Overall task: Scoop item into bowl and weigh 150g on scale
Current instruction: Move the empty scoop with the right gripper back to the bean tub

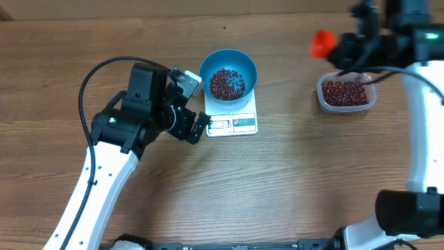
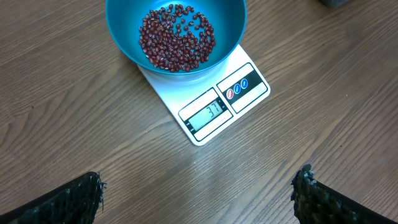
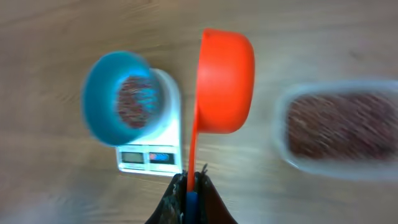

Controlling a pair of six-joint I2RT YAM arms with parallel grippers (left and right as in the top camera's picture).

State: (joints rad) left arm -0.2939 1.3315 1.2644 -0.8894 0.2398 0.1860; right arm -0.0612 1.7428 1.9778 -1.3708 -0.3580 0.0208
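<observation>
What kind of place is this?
Likely a robotics lab bench, not a kitchen: two robot arms flank a wooden table holding a scale, a blue bowl of beans and a tub.

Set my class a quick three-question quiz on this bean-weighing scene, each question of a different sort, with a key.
1. True or false: the left gripper grips the orange scoop.
2. The blue bowl of beans stands: A) on the scale; B) beside it; C) under it.
3. Fill in: the ___ gripper stands open and empty.
Key: 1 false, the right gripper is shut on the scoop's handle; 2 A; 3 left.
</observation>
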